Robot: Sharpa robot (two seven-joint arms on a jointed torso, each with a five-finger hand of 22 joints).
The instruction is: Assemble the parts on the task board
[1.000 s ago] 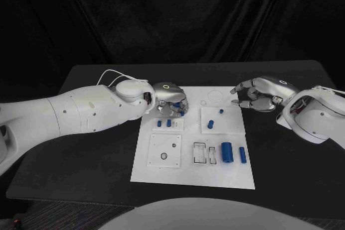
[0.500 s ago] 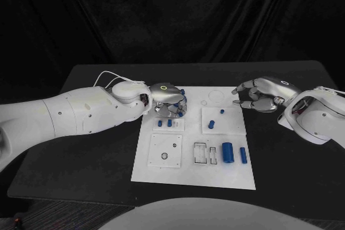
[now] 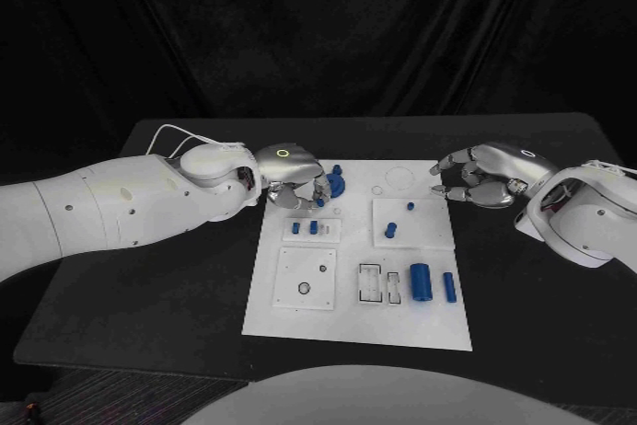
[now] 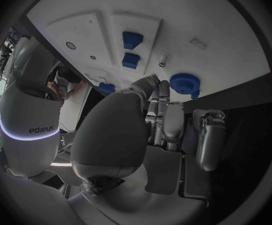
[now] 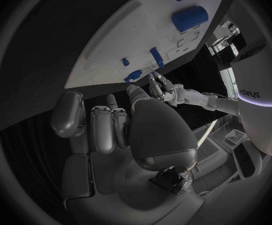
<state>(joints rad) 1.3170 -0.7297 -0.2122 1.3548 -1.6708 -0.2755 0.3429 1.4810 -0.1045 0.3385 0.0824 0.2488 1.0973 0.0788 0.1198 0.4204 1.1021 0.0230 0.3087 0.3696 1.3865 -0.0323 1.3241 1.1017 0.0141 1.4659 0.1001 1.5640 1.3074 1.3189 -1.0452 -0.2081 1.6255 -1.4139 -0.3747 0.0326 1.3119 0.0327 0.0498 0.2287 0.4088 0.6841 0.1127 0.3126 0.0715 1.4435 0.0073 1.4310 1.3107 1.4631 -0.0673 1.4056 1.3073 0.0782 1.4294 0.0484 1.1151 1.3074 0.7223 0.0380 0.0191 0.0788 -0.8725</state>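
The white task board lies in the middle of the black table. A blue round toothed part stands near its far left corner, also in the left wrist view. My left hand hovers just left of that part, its fingertips closed on a small blue piece. Two small blue pieces sit in a plate just below it. A blue peg, a short blue piece and two blue cylinders lie further right. My right hand hangs beyond the board's right edge, loosely curled and empty.
Recessed white plates with a round hole and slots take up the board's near half. Black table surrounds the board on every side. My left arm spans the table's left part.
My left hand has drawn back to the left, off the blue round part, which now stands uncovered on the board. The right hand has stayed put.
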